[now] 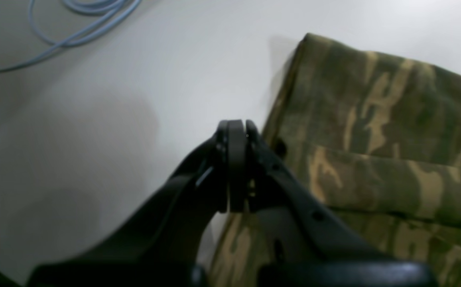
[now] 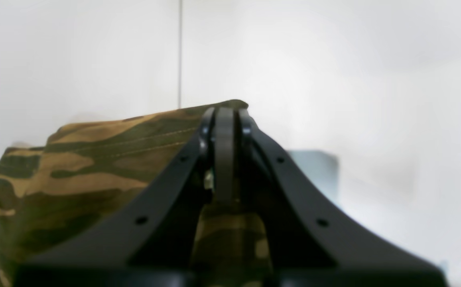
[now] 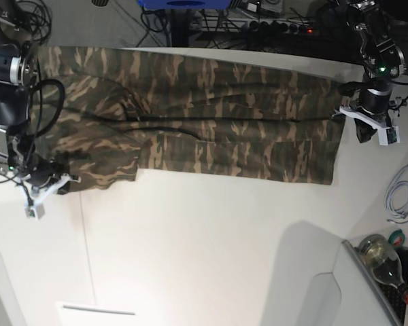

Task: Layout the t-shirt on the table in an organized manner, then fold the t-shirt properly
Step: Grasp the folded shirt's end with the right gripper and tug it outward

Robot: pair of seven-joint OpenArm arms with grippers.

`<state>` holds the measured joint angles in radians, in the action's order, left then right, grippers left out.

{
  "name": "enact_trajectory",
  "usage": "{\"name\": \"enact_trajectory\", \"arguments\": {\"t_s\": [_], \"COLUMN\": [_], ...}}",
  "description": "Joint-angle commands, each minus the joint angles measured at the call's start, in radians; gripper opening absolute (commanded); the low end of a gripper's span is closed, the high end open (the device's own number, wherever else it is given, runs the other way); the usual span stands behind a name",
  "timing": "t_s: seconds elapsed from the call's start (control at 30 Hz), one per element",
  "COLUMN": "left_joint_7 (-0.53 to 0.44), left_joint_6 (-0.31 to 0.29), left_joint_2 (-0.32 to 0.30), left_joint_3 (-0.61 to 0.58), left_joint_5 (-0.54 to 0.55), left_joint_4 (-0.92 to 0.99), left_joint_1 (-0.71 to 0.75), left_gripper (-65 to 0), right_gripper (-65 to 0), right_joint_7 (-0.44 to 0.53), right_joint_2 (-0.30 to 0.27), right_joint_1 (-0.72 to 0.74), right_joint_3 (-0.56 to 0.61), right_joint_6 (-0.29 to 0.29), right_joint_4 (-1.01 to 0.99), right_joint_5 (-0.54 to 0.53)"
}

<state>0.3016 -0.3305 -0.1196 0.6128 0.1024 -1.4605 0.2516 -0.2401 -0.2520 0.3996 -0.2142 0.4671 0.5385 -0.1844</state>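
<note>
The t-shirt (image 3: 190, 115) lies spread across the far half of the table (image 3: 211, 258), its long axis running side to side in the base view between the two arms. The right gripper (image 2: 224, 119) is clamped fully closed on a corner of cloth at its end. At the opposite end the left gripper (image 1: 234, 127) is closed just beside the shirt's edge, apparently holding nothing, with fabric to its right in the wrist view.

My left gripper (image 1: 236, 131) and right gripper (image 2: 224, 117) have matte black curved fingers with small screw holes; black arms, white wrist brackets, green lights.
</note>
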Motion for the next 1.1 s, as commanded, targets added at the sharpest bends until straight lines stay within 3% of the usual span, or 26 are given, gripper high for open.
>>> {"name": "enact_trajectory", "arguments": {"t_s": [0.0,0.1,0.27,0.5,0.83,1.07], "left_joint_7": [-0.022,-0.022,-0.022,-0.022,-0.022,-0.022], "left_joint_6": [0.003,0.003,0.003,0.003,0.003,0.003], "left_joint_2": [-0.015,-0.015,-0.018,-0.018,-0.021,-0.059], "left_joint_3": [0.003,0.0,0.002,0.002,0.0,-0.049], "left_joint_5": [0.004,0.004,-0.003,-0.003,-0.005,-0.005], "left_joint_4": [-0.001,0.034,0.047,0.042,0.048,0.083], "left_joint_1": [-0.005,-0.008,-0.005,-0.008,-0.039,-0.068], "left_gripper": [-65.0,-65.0,-65.0,-65.0,-65.0,-65.0], "right_gripper": [-65.0,-65.0,-65.0,-65.0,-65.0,-65.0], "right_joint_7": [-0.026,-0.143,-0.356,-0.543,-0.565,-0.569], "right_joint_2": [-0.007,-0.002,0.052,0.148,0.228,0.234], "right_joint_1": [0.011,-0.081,-0.299,-0.563,-0.825,-0.884], "right_joint_3": [-0.003,-0.004,-0.004,-0.004,0.003,0.005], "right_joint_6": [0.005,0.005,0.005,0.005,0.006,0.008], "right_joint_4": [0.061,0.312,0.825,1.251,1.368,1.37], "right_joint_5": [-0.005,-0.007,-0.008,-0.008,-0.008,-0.008]}}
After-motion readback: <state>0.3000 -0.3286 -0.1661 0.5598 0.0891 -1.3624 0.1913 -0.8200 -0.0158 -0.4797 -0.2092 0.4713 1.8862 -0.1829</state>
